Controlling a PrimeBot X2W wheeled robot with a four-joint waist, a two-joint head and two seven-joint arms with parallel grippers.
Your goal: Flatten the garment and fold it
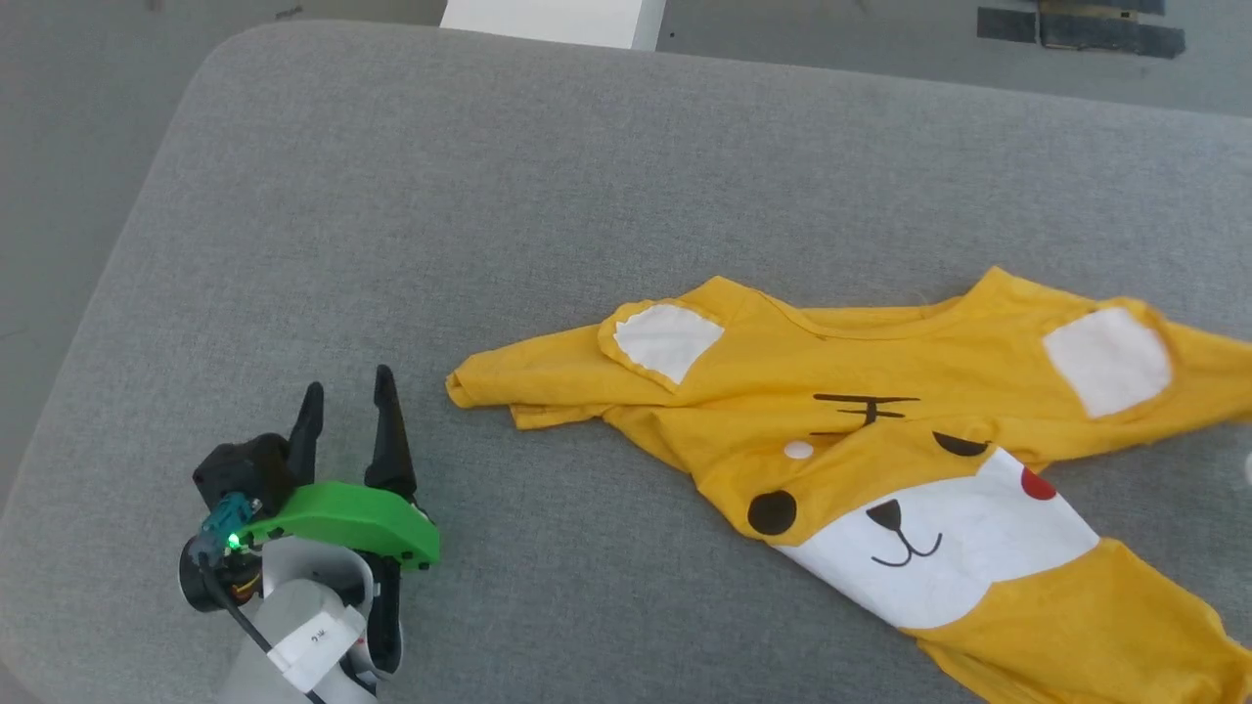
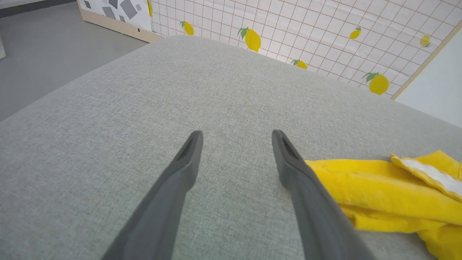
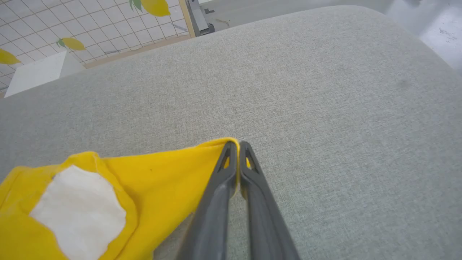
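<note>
Two grippers are seen over the grey padded surface (image 1: 391, 196). At the left, the left gripper (image 1: 348, 379) is held wide apart and empty, near a sleeve end of the garment (image 1: 880, 440), which is spread crumpled, face print up, across the right half. The right gripper (image 3: 238, 144) is pinched together on its yellow edge.

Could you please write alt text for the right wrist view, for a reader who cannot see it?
The right gripper is shut on a corner of the mustard-yellow garment, which lies on a grey fabric surface. A white patch shows on the garment at lower left, and a tiled wall printed with lemons stands behind.
</note>
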